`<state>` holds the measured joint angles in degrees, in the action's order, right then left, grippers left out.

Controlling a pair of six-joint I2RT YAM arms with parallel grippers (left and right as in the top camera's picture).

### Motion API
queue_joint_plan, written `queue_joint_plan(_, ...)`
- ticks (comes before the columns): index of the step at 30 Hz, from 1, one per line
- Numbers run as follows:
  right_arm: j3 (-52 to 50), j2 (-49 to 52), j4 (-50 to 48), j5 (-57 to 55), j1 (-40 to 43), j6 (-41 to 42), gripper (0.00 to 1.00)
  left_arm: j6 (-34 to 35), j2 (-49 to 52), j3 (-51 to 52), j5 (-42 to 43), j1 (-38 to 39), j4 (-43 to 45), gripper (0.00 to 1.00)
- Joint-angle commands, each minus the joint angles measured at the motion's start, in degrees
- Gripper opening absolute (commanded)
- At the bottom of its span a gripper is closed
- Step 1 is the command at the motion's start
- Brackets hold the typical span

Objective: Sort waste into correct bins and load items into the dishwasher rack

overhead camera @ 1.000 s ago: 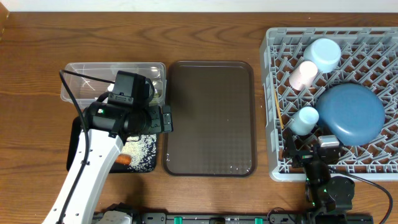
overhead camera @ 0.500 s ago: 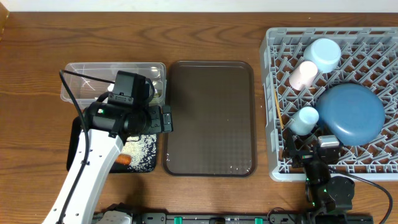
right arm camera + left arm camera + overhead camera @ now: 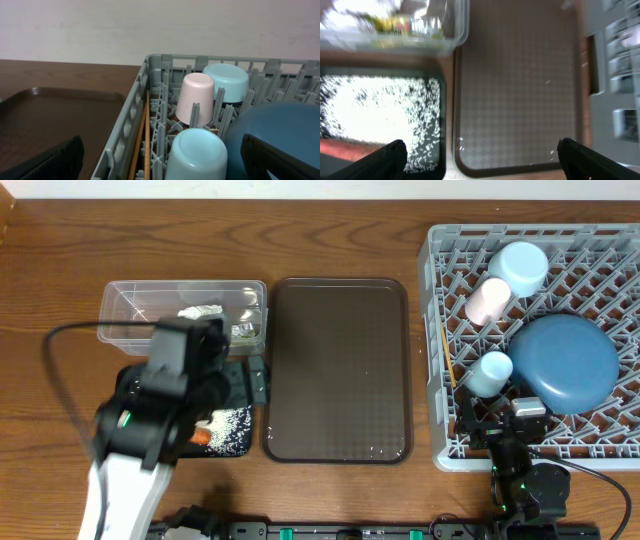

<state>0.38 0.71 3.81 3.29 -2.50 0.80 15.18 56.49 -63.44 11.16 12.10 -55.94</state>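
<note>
While the left pincer (image 3: 481, 159) gapes, rice (image 3: 375, 115) lies below, off-centre.

The rack (image 3: 440, 330) is a grey lattice, with a pink cup (image 3: 487, 301), a light-blue cup (image 3: 490, 372), a pale-blue bowl (image 3: 518, 266) and a blue bowl (image 3: 565, 363). The serving tray (image 3: 335, 370) is dark brown and diamond-patterned. White rice (image 3: 370, 107) speckles the black tray (image 3: 385, 72).

The left arm reaches up from the near left edge. The left gripper (image 3: 480, 157) points mostly down, jaws wide apart, empty. The right arm sits folded near right. The right gripper (image 3: 165, 160) faces far, jaws spread, empty.
</note>
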Motion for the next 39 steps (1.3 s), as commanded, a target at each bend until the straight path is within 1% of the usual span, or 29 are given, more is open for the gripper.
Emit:
queue_joint_plan(1,-0.1,-0.4,0.3,-0.5,-0.5,-0.7,0.99,-0.1,-7.7,-0.5,-0.7,0.0,-0.2,0.98)
queue_joint_plan(8,-0.1,-0.4,0.3,-0.5,-0.5,-0.7,0.99,-0.1,-22.8,-0.5,-0.7,0.0,-0.2,0.98)
queue_joint_plan(20,-0.1,-0.4,0.3,-0.5,-0.5,-0.7,0.99,-0.1,-36.7,-0.4,-0.7,-0.2,-0.6,0.98)
queue_joint_plan(26,-0.1,-0.4,0.3,-0.5,-0.5,-0.7,0.99,-0.1,-41.3,-0.4,-0.7,-0.2,-1.3,0.98)
queue_joint_plan(32,-0.1,-0.4,0.3,-0.5,-0.5,-0.7,0.99,-0.1,-44.0,-0.4,-0.7,-0.3,-5.4,0.98)
queue_joint_plan(39,-0.1,-0.4,0.3,-0.5,-0.5,-0.7,0.99,-0.1,-45.7,1.3,-0.7,-3.4,-5.6,0.98)
